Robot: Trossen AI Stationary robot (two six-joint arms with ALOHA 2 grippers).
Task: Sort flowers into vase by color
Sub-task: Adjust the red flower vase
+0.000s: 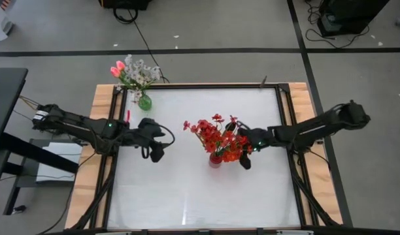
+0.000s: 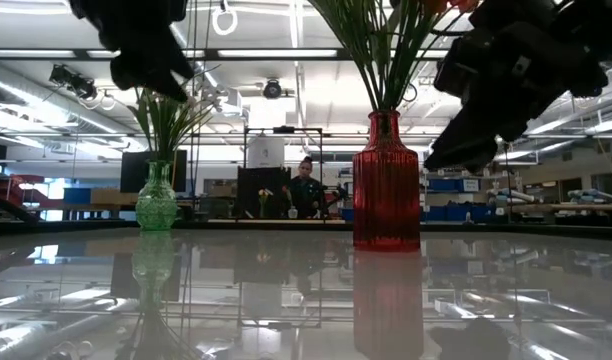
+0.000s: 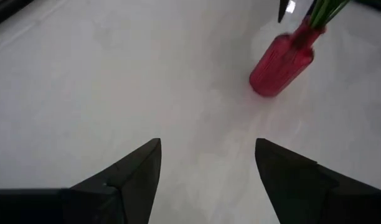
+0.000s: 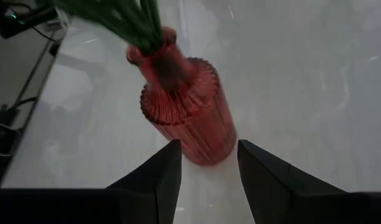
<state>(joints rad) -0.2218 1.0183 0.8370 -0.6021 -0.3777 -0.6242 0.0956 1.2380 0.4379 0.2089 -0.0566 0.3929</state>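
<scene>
A red ribbed glass vase stands upright on the white table and holds red clustered flowers on green stems. A green glass vase near the far left corner holds pink buds and white blossoms. My right gripper hovers open just right of the red vase, above the table. My left gripper hangs open over bare table left of the red vase. Neither holds a flower.
The white table top has a raised dark frame and wooden side strips. In the low view the green vase and red vase stand apart, with a person far behind the table. Bare surface lies toward the near edge.
</scene>
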